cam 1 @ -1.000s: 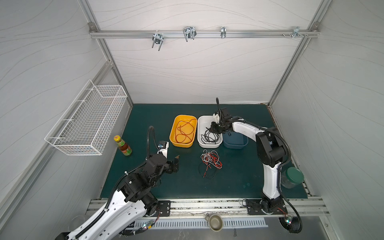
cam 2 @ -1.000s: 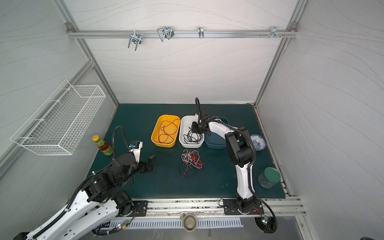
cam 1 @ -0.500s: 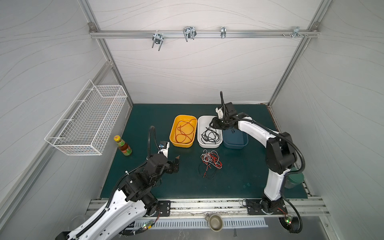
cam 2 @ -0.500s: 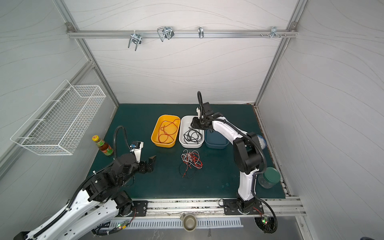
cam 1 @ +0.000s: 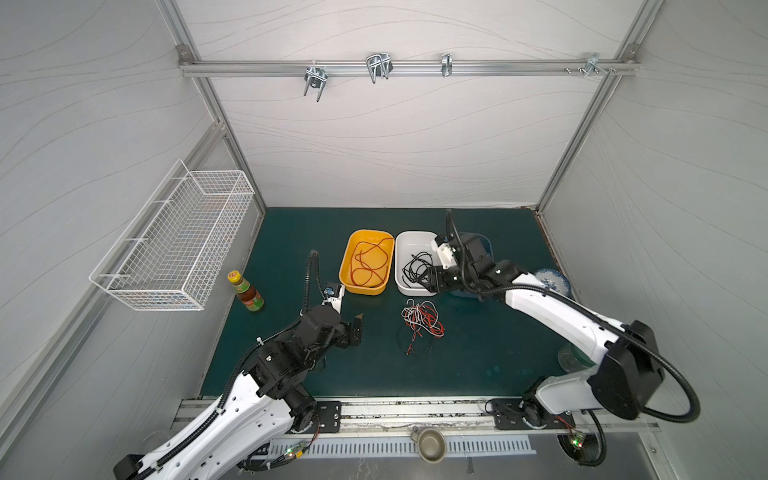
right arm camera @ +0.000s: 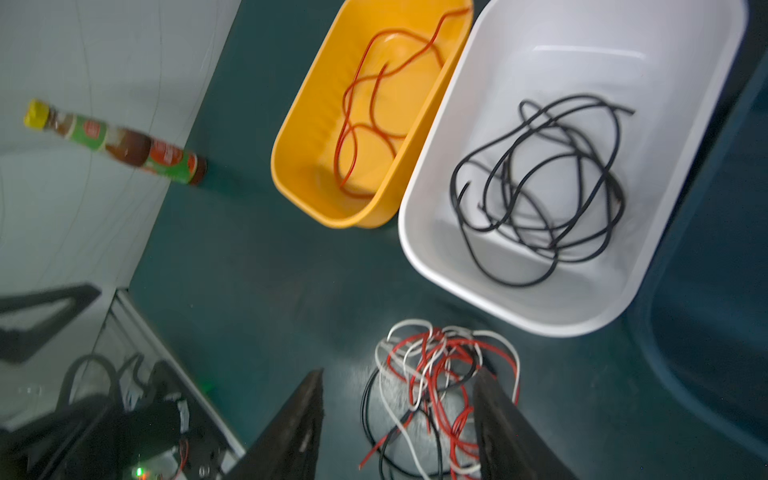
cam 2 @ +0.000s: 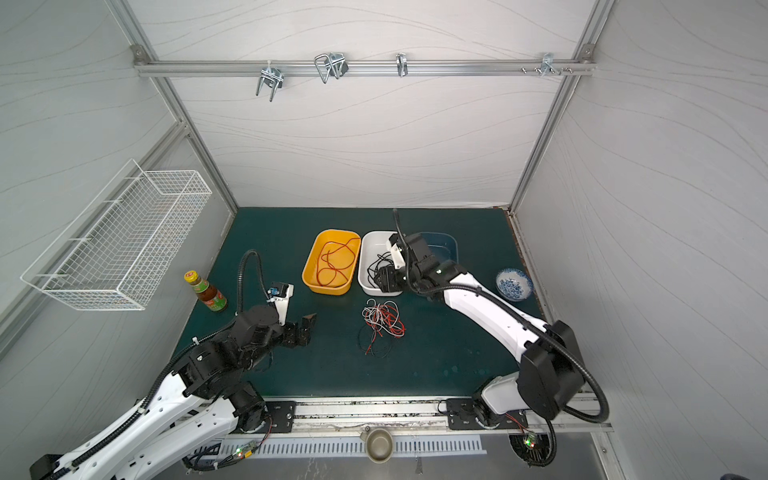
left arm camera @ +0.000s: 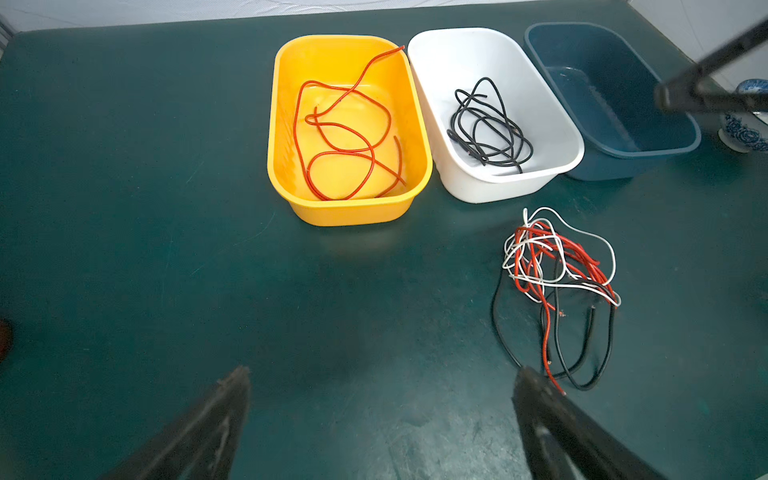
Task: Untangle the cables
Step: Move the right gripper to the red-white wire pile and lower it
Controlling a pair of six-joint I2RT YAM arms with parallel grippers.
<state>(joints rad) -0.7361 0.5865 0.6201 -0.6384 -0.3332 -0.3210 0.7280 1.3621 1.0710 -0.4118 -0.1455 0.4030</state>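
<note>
Cables form one knot of thin red, white and black loops on the green mat, just below centre in both top views. Three tubs stand above it: a yellow tub with one loose red cable, a white tub with a coiled black cable, and a blue tub. The left gripper gapes wide and empty; the right gripper has its jaws parted, holding nothing.

White walls, dark green mat

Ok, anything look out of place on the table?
Only the knot of red, white and black cables on the mat before the white bin. A red cable pokes one end over the rim of the yellow bin. Nothing spilled or damaged.
</note>
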